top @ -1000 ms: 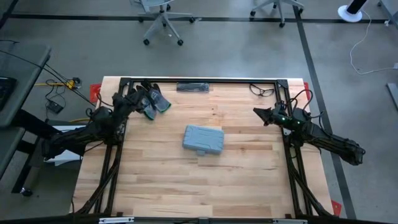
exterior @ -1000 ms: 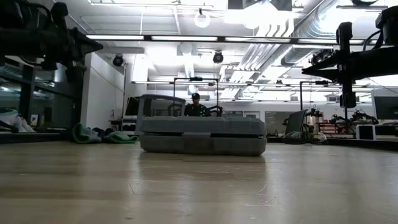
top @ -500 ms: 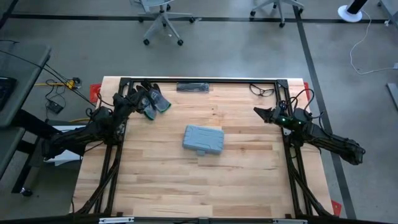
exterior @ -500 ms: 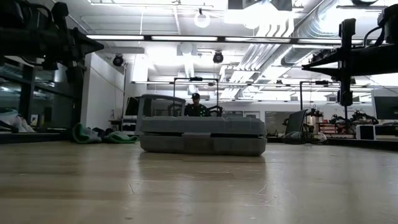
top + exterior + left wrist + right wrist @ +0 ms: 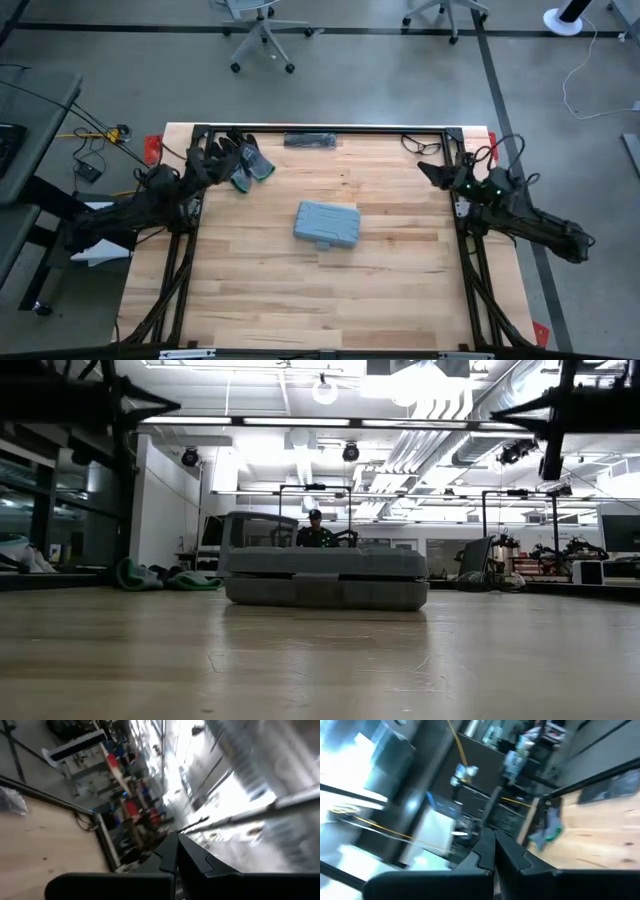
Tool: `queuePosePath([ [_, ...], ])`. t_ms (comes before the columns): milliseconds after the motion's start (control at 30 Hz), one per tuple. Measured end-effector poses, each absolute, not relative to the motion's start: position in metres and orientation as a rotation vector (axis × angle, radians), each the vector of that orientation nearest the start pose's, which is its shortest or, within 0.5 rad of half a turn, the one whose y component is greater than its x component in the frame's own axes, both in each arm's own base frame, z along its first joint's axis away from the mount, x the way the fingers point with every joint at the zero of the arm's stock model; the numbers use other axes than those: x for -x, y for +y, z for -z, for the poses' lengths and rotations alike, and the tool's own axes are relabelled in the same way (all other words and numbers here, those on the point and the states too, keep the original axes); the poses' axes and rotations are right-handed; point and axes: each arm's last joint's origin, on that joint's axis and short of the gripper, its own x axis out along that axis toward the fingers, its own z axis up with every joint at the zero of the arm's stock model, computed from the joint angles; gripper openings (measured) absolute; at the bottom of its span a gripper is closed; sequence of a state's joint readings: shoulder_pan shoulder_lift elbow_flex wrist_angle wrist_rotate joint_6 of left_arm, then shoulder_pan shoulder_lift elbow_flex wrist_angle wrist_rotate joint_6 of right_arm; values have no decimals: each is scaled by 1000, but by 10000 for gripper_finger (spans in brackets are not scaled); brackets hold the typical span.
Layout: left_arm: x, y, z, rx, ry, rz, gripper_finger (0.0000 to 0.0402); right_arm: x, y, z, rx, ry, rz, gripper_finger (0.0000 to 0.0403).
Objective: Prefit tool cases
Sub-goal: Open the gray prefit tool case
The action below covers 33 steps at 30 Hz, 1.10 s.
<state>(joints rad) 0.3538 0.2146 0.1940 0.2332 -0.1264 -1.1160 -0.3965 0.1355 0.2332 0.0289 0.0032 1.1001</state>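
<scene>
From above, the tool case [image 5: 327, 225] lies closed near the middle of the pale wooden table [image 5: 300, 300], its blue-grey shell ribbed and its corners rounded. Neither arm is near it: the left gripper [image 5: 197, 157] hangs by the dark gloves [image 5: 243, 163] at the far left corner, and the right gripper [image 5: 430, 172] sits at the far right edge. By my judgement, the fitting has not begun.

At table height, the case [image 5: 322, 576] rests flat on the planks, lid seated on base with a visible seam.

Past the left wrist, the left fingers [image 5: 177, 857] are pressed together on nothing.

Past the right wrist, the right fingers [image 5: 492, 852] likewise meet, empty; the blurred green-edged shape beyond is probably the gloves [image 5: 547, 827].
</scene>
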Motion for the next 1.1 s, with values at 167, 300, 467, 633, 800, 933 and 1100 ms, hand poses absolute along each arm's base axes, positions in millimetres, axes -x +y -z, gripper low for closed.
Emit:
queuePosePath([
  [167, -103, 40, -272, 880, -355, -320, 0, -90, -37, -278, -932, -157, 371, 0],
  [300, -110, 42, -298, 784, -303, -317, 0, -102, -41, -308, -869, -39, 375, 0],
  [467, -127, 47, -324, 707, -83, -338, 0, -130, -50, -339, -793, 52, 307, 0],
  [633, -151, 54, -343, 625, 124, -340, 0, -162, -62, -357, -728, 141, 281, 0],
  [800, -172, 60, -347, 570, 227, -300, 0, -186, -70, -361, -732, 216, 224, 0],
  [933, -182, 63, -340, 571, 277, -287, 0, -198, -71, -359, -741, 253, 203, 0],
  [1100, -191, 66, -334, 565, 316, -291, 0, -207, -69, -354, -767, 289, 191, 0],
])
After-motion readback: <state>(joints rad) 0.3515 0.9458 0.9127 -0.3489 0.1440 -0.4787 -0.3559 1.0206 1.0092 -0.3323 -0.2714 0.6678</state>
